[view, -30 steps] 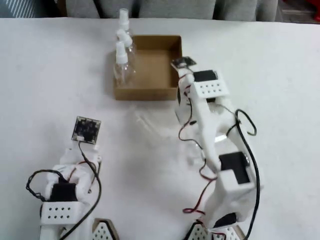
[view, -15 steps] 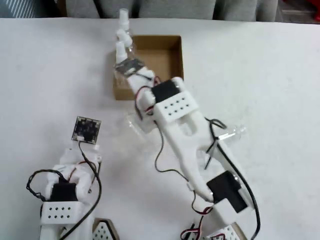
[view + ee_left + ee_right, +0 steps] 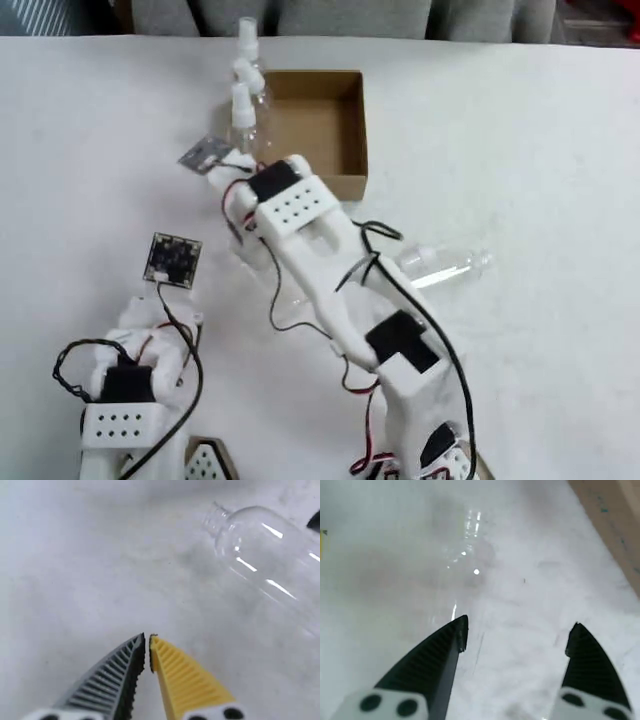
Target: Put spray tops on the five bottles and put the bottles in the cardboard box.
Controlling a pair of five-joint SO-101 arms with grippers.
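Three bottles with spray tops [image 3: 241, 108] stand along the left wall of the cardboard box [image 3: 330, 183]. A clear bottle without a top [image 3: 440, 265] lies on the table to the right of my right arm [image 3: 300, 210]. That arm stretches to the box's front left corner. My right gripper [image 3: 517, 630] hangs open next to another topless clear bottle, with the box edge [image 3: 615, 525] beside it. That bottle [image 3: 265, 570] lies just ahead of my left gripper [image 3: 148, 639], which is shut on nothing. My left arm [image 3: 140, 340] sits at the front left.
White table [image 3: 520, 130] all around, with free room at the left and far right. The right arm's cables [image 3: 375, 255] loop over the middle. Grey chair backs line the far edge.
My right arm swung left from the box's front right corner, across its front, to the front left corner, uncovering the bottle lying on the right. The left arm stayed still.
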